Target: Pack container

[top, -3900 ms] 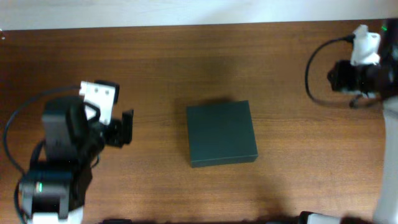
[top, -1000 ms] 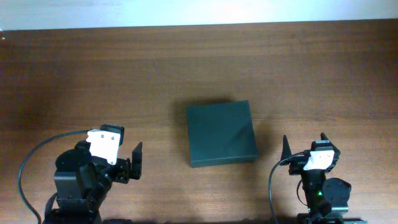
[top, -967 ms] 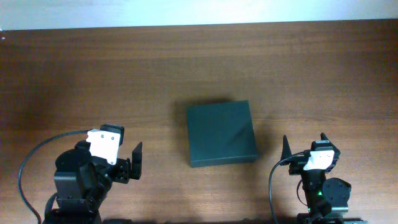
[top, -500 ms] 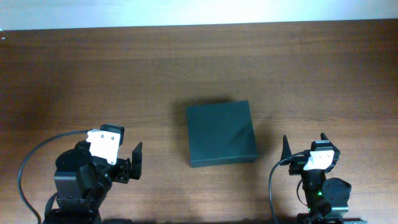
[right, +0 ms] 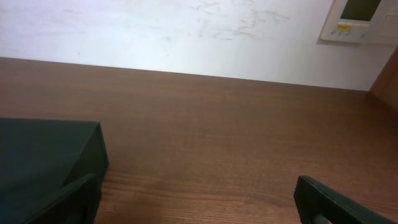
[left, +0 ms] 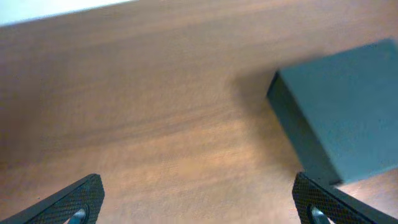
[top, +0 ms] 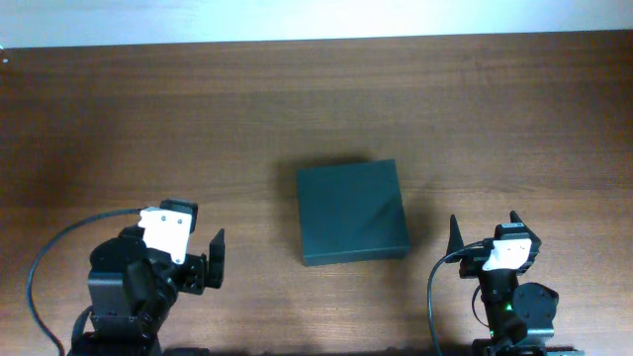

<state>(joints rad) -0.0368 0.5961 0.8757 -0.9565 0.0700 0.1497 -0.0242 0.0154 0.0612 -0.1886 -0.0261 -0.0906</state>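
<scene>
Box (top: 352, 212) lies closed at the middle of the desk (top: 297, 99). Left pincer (left: 199, 208) and right pincer (top: 484, 229) hang apart from it, both spread wide and empty. Nothing loose shows, so packing looks done; next, probably just rest.

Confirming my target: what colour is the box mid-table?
The box is plain dark green; overhead shows it best.

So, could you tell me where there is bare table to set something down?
Free: the far half of the table beyond the container, and both sides of it. Crowded: the near corners, where left gripper and right gripper sit.
</scene>
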